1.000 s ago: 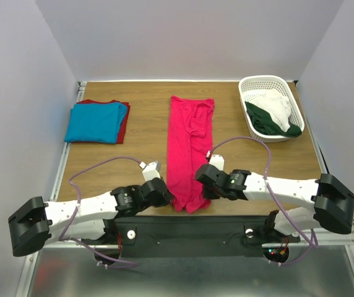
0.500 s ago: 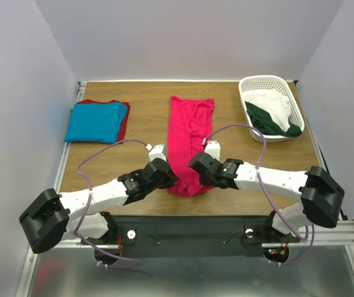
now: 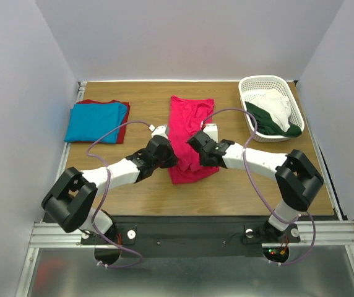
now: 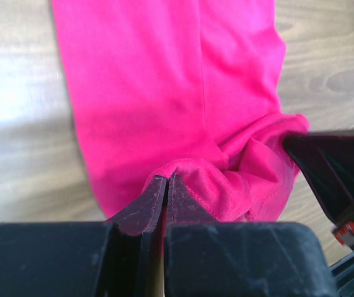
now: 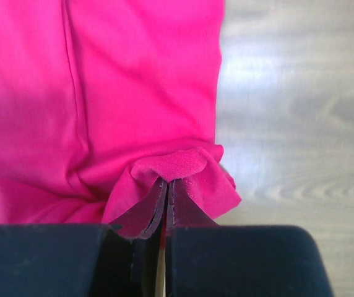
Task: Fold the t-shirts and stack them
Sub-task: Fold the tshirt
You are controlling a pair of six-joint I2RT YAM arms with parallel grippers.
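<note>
As left gripper (image 4: 166,180) and right gripper (image 5: 166,184) clamp it, pink t-shirt (image 3: 189,120), long axis near-far

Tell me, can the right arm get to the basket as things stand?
Probably not yet: the right gripper is shut on the hem of the pink shirt, so it would drag the cloth along. Otherwise only bare table lies between it and the basket.
</note>
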